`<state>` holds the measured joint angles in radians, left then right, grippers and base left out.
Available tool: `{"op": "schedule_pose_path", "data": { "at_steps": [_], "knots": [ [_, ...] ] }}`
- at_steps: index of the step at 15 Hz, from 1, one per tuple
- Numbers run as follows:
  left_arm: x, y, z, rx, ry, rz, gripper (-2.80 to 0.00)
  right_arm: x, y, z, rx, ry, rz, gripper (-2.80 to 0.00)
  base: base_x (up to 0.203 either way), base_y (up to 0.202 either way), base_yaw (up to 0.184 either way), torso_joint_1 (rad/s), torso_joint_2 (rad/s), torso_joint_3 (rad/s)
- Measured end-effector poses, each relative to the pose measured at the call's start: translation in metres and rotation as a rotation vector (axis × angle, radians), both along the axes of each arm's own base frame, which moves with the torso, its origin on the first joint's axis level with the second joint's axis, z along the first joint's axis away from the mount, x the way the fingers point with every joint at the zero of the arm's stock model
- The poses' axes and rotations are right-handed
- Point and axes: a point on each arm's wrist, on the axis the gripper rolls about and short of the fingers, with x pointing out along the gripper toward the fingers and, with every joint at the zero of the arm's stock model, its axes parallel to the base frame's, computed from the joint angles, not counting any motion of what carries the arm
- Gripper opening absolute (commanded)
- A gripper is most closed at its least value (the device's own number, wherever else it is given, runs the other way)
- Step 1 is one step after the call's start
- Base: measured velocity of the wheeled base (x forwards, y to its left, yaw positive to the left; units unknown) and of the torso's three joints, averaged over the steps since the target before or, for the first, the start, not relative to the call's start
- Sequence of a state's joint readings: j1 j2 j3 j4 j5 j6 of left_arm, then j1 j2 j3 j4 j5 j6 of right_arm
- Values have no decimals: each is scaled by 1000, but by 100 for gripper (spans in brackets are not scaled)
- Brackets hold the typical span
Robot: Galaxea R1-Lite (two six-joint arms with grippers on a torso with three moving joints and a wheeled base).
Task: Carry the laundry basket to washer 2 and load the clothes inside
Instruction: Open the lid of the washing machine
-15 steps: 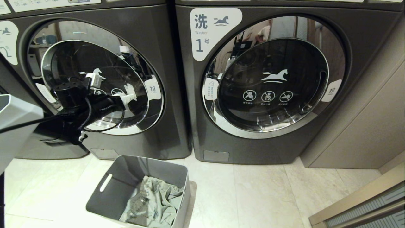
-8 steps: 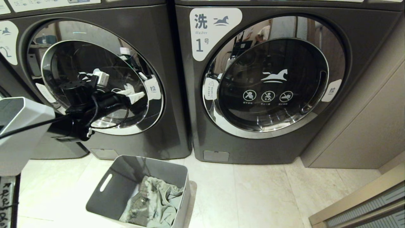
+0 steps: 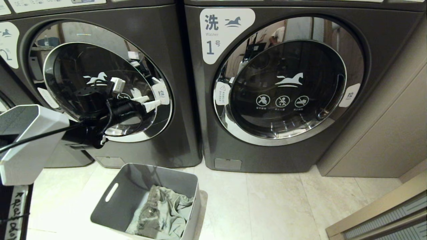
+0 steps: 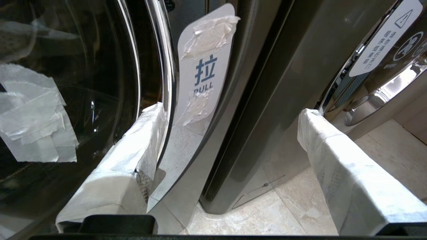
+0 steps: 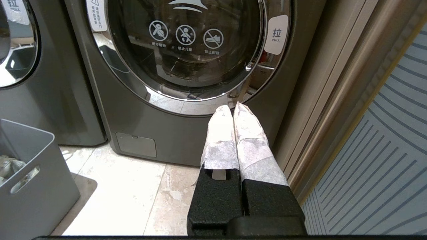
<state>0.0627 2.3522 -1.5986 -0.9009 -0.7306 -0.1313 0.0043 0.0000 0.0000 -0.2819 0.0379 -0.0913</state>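
The left hand [image 3: 146, 103] was spread wide and empty at the PULL tab [image 4: 203, 76] on washer 2's door [image 3: 100, 80]. The grey-green garment [image 3: 160, 215] lay in the laundry basket [image 3: 113, 206] on the floor: probably soft, light, best pinched at a bunched fold. The right hand [image 5: 233, 111] was closed, empty.

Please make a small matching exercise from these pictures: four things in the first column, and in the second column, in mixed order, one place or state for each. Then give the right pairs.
Column one:
1. left gripper
2. right gripper
3. the clothes
4. the laundry basket

Column two:
A. lying inside the grey tub
B. open, by the pull label of washer 2
C. standing on the floor before the washers
D. shut, empty, high before the washer marked 1

Pairs: 1-B, 2-D, 3-A, 4-C
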Motion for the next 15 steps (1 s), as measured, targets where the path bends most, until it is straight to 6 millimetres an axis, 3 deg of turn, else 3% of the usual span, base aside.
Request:
{"op": "schedule_pose_path", "data": {
  "at_steps": [4,15],
  "knots": [
    [8,-10,-1,2,-14,-20,0,0,0,0,0,0,0,-280,0,0,0,0,0,0],
    [33,-13,-10,24,-17,2,0,0,0,0,0,0,0,-280,0,0,0,0,0,0]
  ]
}}
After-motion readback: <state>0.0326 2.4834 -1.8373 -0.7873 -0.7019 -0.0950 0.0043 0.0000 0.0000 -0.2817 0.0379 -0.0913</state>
